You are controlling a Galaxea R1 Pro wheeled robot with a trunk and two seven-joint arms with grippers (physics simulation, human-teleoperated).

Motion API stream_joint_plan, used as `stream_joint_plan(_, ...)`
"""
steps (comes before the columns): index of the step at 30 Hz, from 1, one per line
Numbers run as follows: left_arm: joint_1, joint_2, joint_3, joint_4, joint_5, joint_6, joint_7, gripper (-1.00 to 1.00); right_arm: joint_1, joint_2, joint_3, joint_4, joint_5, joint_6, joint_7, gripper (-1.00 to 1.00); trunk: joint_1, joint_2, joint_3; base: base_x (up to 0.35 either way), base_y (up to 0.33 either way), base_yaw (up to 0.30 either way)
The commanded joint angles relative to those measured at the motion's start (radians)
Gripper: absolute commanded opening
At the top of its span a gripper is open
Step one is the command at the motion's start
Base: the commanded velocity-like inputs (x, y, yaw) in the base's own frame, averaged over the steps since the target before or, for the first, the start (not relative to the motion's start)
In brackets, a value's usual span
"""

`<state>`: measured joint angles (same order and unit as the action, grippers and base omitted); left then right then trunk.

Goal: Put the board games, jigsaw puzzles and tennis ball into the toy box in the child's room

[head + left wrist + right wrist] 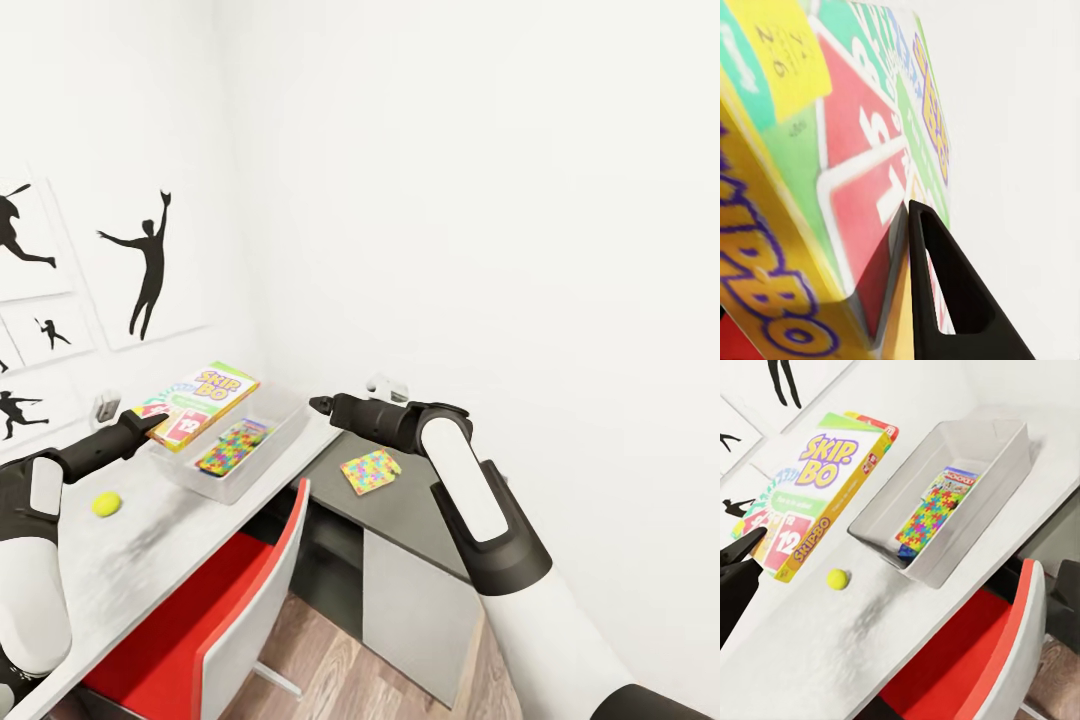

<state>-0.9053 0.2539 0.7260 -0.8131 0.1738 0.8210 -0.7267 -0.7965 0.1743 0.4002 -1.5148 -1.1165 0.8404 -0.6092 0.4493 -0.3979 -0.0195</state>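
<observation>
While the left gripper (150,424) clamps one corner, the SKIP-BO box (197,403) hangs tilted over the toy box's (262,460) rim; a jigsaw puzzle (232,446) inside partly hides another box. Beside it on the table (150,560) rests the tennis ball (107,504). Whether the right gripper's (318,405) jaws are apart is unclear.

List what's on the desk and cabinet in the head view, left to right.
tennis ball → left claw gripping the SKIP-BO box → toy box with a jigsaw puzzle inside → right claw → second jigsaw puzzle on the dark cabinet.
</observation>
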Motion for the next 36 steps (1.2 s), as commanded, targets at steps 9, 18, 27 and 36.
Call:
stream_joint_plan(9, -0.001, 0.0, 0.003, 0.0, 0.0, 0.004, -0.002, -1.0, -0.001, 0.0, -0.001, 0.0, -0.007, -0.029, -0.012, 1.0, 0.001, -0.002, -0.002, 0.071, -0.089, 0.0)
stream_joint_plan(18, -0.001, 0.002, 0.003, 0.0, 0.0, 0.004, -0.002, -1.0, -0.001, 0.0, 0.026, 0.002, -0.007, -0.06, -0.019, 1.0, 0.001, -0.002, -0.002, 0.068, -0.053, 0.0)
stream_joint_plan(27, -0.001, 0.002, 0.003, 0.0, 0.001, 0.004, -0.002, -1.0, -0.001, 0.0, 0.028, 0.001, -0.005, -0.062, -0.02, 1.0, 0.001, -0.002, -0.002, 0.153, -0.105, 0.0)
stream_joint_plan(36, -0.001, 0.001, 0.003, 0.0, 0.0, 0.004, -0.001, -1.0, -0.001, 0.0, 0.03, 0.001, -0.005, -0.064, -0.02, 1.0, 0.001, -0.002, -0.001, 0.146, -0.049, 0.132)
